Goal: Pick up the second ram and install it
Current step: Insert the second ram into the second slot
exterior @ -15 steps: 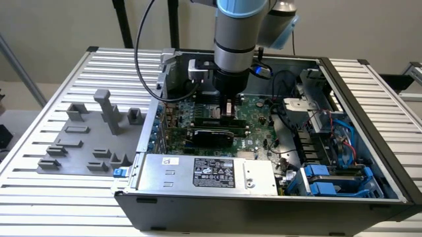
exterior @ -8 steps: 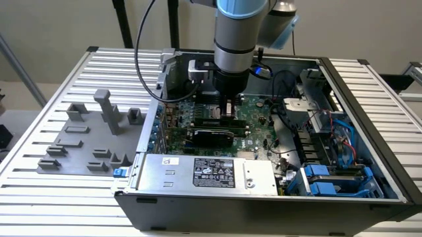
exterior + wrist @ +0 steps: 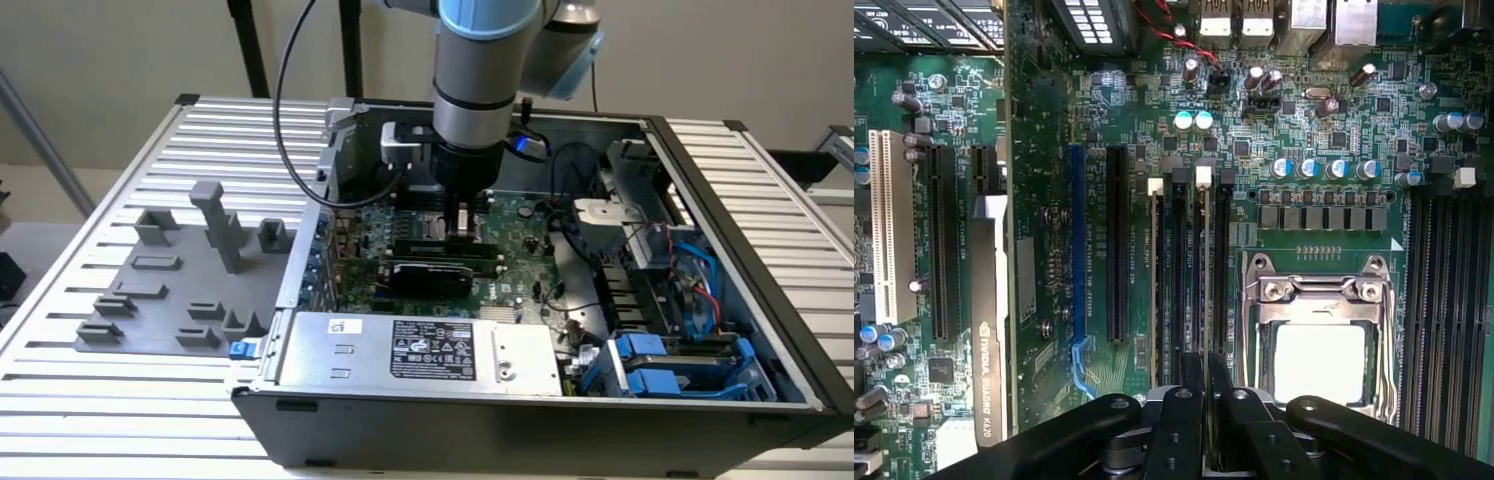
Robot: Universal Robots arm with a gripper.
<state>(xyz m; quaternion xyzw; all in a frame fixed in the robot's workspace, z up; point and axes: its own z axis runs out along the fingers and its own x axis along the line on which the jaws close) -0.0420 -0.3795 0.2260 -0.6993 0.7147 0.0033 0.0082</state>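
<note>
Reaching down into the open black computer case point(image 3: 534, 400), the grey robot arm point(image 3: 474, 90) holds its black claw point(image 3: 1206, 375) low over the green motherboard point(image 3: 1324, 130), just beside the silver processor socket point(image 3: 1319, 300). In the wrist view the two black fingertips point(image 3: 1194, 372) are drawn close together, pinching the top edge of the second ram point(image 3: 1206, 270), a thin green circuit-board stick seen edge-on. The stick stands upright in a dark memory slot with a white latch point(image 3: 1203, 177) at its far end; whether it is fully seated I cannot tell. A second white latch point(image 3: 1155, 185) marks the neighbouring slot, where another thin stick point(image 3: 1157, 280) stands. Beyond these lie a long blue expansion slot point(image 3: 1076, 250), a black expansion slot point(image 3: 1118, 250), and a wide black card labelled NVIDIA Quadro point(image 3: 989, 320). In the exterior view, the case sits on a ribbed metal bench point(image 3: 80, 250), and a grey plastic tray with upright blocks point(image 3: 174, 290) lies towards the exterior view's left, well apart from the claw
</note>
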